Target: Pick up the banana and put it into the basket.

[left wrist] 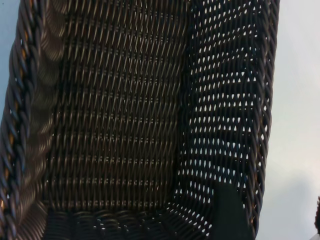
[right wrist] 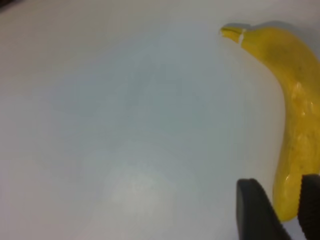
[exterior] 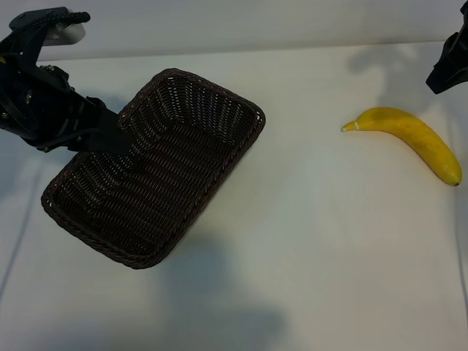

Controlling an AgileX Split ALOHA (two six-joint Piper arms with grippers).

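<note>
- The banana (exterior: 413, 137) lay near the surface's (exterior: 307, 241) right edge, long axis diagonal, stem toward the basket (exterior: 157, 172), dark end toward the right edge.
- The left pincer (exterior: 121, 135) hovered part open over the basket's left rim.
- Only the right wrist view showed the right pincer (right wrist: 280, 207) released, hovering near the banana.

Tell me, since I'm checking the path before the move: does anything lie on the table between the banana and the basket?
Nothing visible does. Only bare white table lies between the banana at the right and the basket at the left, which holds nothing.
</note>
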